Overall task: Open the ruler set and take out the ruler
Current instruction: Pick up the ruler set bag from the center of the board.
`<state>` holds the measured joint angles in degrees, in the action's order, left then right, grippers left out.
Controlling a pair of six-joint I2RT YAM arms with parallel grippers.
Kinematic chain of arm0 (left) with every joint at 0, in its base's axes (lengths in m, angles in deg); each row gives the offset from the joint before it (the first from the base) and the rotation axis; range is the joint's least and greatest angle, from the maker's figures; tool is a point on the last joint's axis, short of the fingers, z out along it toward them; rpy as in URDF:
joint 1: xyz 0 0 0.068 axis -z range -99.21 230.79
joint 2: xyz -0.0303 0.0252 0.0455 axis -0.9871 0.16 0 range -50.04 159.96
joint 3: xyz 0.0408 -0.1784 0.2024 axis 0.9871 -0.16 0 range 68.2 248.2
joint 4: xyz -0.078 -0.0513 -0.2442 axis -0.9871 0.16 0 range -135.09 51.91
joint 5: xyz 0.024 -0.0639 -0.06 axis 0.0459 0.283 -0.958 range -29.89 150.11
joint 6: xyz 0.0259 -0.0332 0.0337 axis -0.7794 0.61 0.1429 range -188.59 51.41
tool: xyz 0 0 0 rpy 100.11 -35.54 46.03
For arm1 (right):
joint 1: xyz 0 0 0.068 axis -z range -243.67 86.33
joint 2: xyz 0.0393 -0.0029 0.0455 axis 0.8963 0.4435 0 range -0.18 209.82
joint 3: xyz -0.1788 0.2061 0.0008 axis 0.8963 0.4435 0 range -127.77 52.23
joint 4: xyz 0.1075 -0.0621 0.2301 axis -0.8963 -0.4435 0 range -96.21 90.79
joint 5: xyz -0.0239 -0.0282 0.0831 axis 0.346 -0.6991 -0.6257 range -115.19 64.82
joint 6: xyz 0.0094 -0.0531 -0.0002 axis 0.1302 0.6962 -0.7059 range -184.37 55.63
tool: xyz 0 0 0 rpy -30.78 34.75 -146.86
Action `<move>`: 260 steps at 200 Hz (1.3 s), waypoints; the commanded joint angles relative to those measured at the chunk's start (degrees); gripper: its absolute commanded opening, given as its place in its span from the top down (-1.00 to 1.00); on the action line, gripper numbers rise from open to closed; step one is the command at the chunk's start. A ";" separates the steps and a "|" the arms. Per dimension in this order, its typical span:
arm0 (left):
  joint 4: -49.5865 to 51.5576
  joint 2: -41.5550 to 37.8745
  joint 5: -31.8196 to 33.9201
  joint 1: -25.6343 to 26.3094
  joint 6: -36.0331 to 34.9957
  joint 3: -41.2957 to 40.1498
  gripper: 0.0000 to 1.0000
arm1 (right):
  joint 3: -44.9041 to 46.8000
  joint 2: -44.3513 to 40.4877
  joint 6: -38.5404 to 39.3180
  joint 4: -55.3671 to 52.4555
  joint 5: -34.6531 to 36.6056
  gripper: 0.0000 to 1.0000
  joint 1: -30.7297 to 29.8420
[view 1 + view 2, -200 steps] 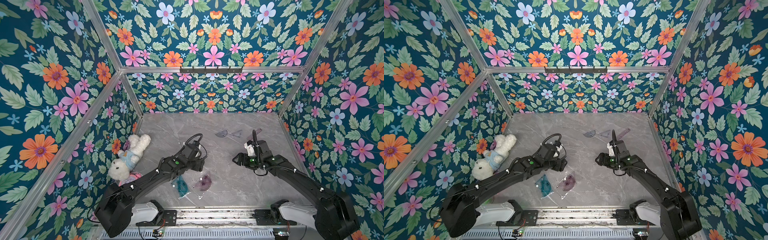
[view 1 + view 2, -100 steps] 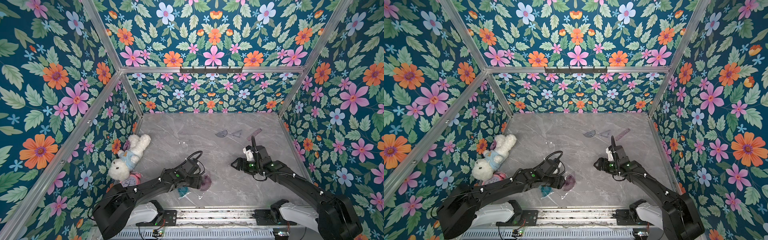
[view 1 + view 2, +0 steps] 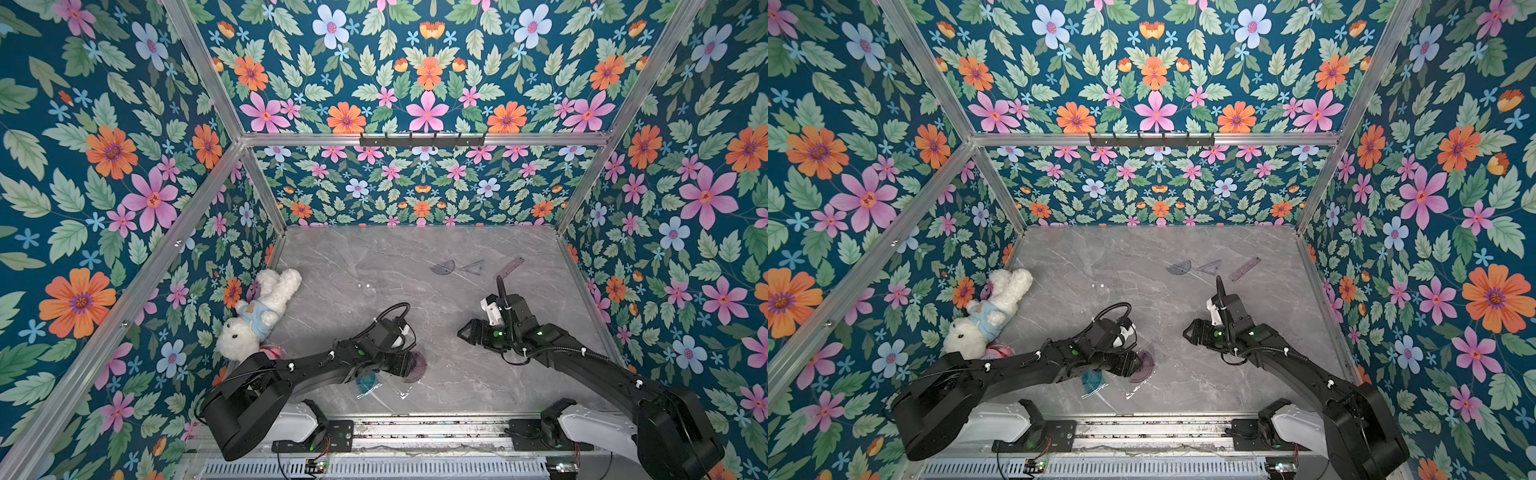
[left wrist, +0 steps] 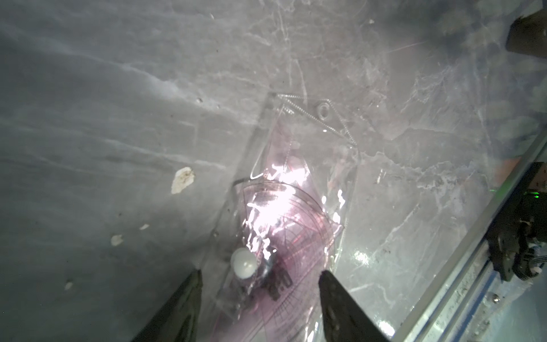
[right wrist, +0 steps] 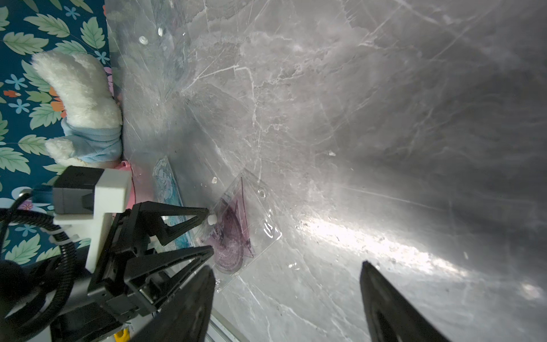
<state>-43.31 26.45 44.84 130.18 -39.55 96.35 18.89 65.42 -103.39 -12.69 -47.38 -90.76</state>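
Left gripper (image 4: 260, 274) has swung down to the ruler set (image 4: 299, 189) near the front edge of the table (image 3: 357, 257) — jaws spread, straddling its snap end, the pouch's long axis running straight away from them. Right gripper (image 5: 287, 265) — also spread, empty — hangs well apart.

Open marble surface (image 3: 357, 257) spans the centre. A plush rabbit (image 3: 262, 311) crowds the left wall (image 3: 245, 249), loose rulers (image 3: 473, 267) lie toward the back, right of centre, and the ruler set (image 3: 417, 368) and a teal pouch (image 3: 366, 380) clutter the front edge.
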 commanded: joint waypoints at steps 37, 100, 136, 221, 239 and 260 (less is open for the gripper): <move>2.27 0.50 -0.33 0.08 1.22 0.11 0.32 | 0.12 -0.30 -0.88 0.47 1.58 -0.56 -0.57; -1.22 2.02 -0.86 0.01 3.28 0.51 0.92 | 0.38 -0.98 -0.96 -0.16 2.15 -0.55 -0.77; -1.85 1.84 0.12 0.01 3.74 0.93 1.00 | 0.82 -0.84 -1.47 0.36 1.99 -0.54 -0.86; -3.80 -1.53 3.48 -0.08 4.54 2.56 1.00 | 3.72 0.49 -6.21 9.03 -1.58 -0.53 -2.42; -3.98 -2.81 3.99 -0.07 4.46 3.19 1.00 | 5.42 0.24 -7.85 13.80 -3.04 -0.53 -2.40; -4.41 -4.68 4.79 -0.08 3.93 4.05 1.00 | 6.99 -0.16 -9.08 18.42 -4.01 -0.53 -2.44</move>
<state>-46.02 23.39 47.94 130.18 -35.57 99.41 24.75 65.75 -109.42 -2.26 -49.22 -93.08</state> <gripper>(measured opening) 0.048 0.766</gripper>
